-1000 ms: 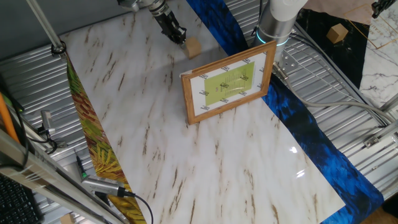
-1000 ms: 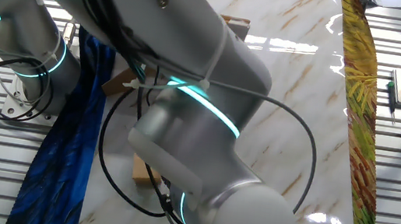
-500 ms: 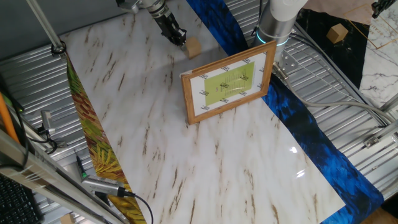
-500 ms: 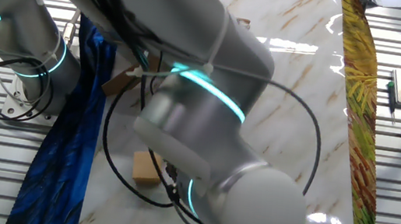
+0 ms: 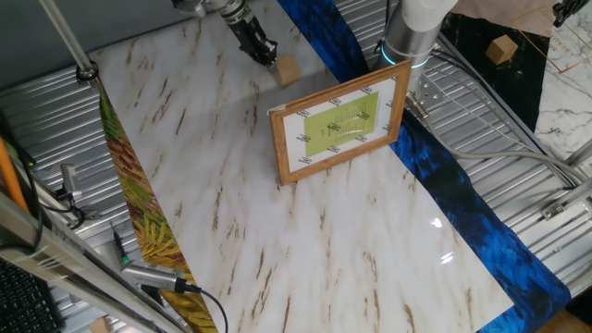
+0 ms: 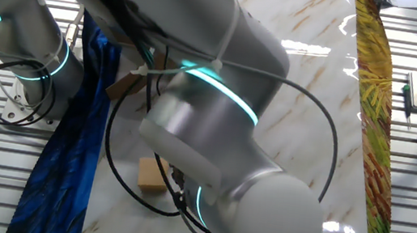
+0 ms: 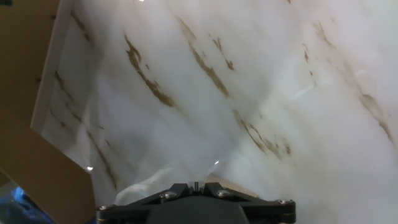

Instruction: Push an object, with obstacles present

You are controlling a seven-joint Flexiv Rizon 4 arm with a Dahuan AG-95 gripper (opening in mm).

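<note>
Push setup: fingers point(image 5: 267, 53) just beside wooden block point(image 5: 288, 69); finger gap unreadable.
Block likely light, rigid, slides readily: push low, mid-face.

Blue cloth point(image 5: 446, 181) beside marble tabletop point(image 5: 213, 166)

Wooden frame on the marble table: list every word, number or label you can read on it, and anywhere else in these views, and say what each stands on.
Wooden frame: dark printed marks on its green sheet and white border, too small to read.
Wooden block: no text.
Robot arm: no readable brand or label.
Nothing else is legible in any view.
</note>
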